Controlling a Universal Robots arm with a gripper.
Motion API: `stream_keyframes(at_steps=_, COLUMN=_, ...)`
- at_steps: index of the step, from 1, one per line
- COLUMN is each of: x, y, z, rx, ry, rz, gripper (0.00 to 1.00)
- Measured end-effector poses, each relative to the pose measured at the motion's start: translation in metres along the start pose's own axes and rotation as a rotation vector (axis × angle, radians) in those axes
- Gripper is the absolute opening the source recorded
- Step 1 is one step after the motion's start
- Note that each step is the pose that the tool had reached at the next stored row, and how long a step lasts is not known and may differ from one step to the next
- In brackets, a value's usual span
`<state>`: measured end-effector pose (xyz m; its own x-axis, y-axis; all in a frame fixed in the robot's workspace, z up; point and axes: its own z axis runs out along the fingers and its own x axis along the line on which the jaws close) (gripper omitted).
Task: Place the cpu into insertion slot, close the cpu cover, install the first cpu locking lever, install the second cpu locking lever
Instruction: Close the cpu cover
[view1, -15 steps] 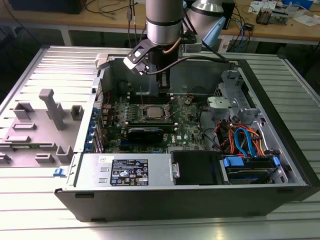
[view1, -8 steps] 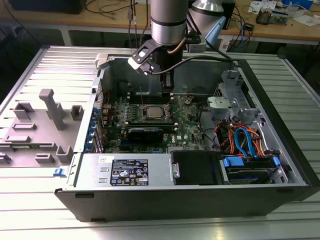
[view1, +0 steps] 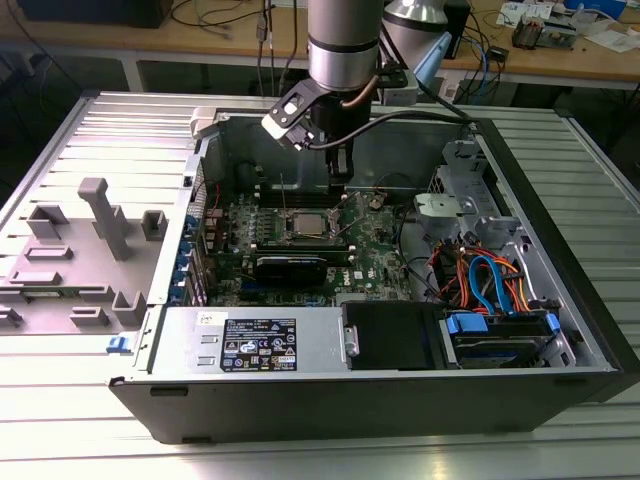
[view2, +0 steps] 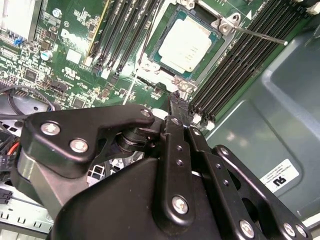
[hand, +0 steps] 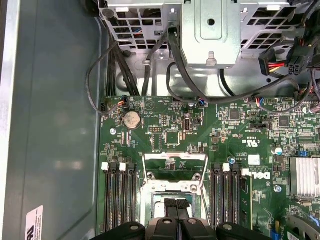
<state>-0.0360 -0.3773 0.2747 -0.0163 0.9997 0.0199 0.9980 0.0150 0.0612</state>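
Observation:
The cpu (view2: 187, 45), a silver-grey square chip, lies flat in its socket on the green motherboard, between rows of black memory slots; the exterior view shows the cpu (view1: 305, 224) mid-board. The cpu cover (hand: 175, 167), a thin silver frame with a square window, stands raised on the socket's side toward the drive cage. A thin locking lever (view2: 260, 35) juts out from one socket corner, unlatched. My gripper (view1: 340, 185) hangs just over the socket's edge near the cover. Its black fingertips (hand: 170, 205) are pressed together, with nothing between them, as the gripper (view2: 175, 97) also shows.
An open computer case (view1: 560, 300) encloses the board. A drive cage (hand: 210, 30) with cable bundles stands beyond the cover. A long black card (view1: 290, 265) and a power supply (view1: 255, 345) sit toward the front. Grey fixture blocks (view1: 100, 215) stand at the exterior view's left.

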Motion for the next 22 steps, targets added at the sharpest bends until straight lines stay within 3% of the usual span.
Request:
stream_keyframes(at_steps=12, x=-0.0002, y=0.0109, z=0.0007, rx=0.0, ry=0.0, rz=0.0, gripper=0.11)
stream_keyframes(at_steps=22, x=-0.0003, y=0.0158, z=0.001, rx=0.0, ry=0.0, rz=0.0, gripper=0.11)
